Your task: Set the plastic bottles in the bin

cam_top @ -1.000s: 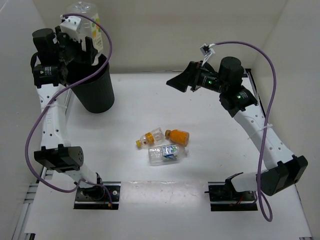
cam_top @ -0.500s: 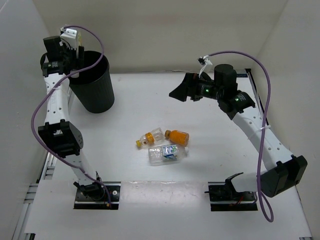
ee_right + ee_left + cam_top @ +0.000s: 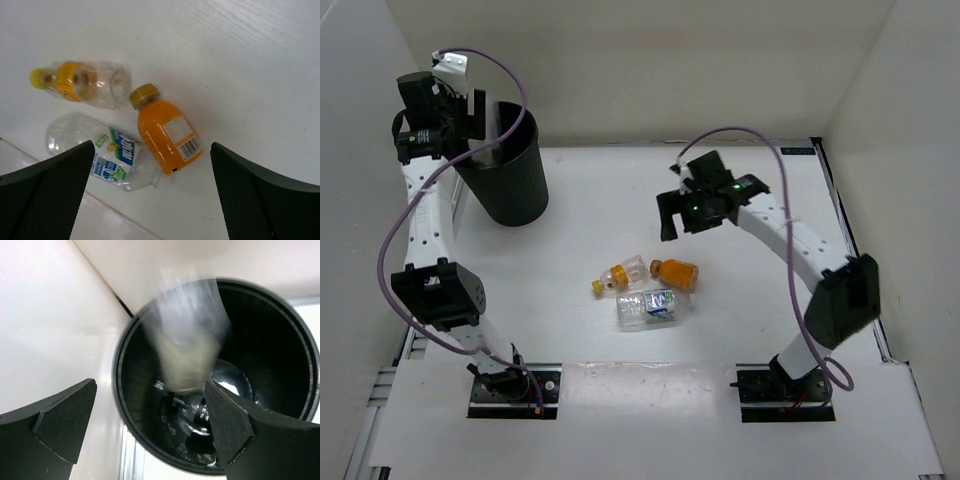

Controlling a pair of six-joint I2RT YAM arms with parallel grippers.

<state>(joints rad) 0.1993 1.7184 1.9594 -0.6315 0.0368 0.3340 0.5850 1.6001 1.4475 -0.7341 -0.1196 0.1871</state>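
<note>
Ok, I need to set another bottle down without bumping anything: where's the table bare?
Bare: the stretch between the bin and the three lying bottles, and the near strip between those bottles and the arm bases. Crowded: mid-table, where the yellow-capped bottle, orange-filled bottle and blue-green-labelled bottle lie bunched together.

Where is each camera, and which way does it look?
Top: above and behind, looking down on the table; left arm and right arm show.
Left wrist: on the left arm, looking into the bin past a blurred bottle; left gripper shows.
Right wrist: on the right arm, looking at the orange bottle and two more; right gripper shows.
Shared: top also shows those three.
</note>
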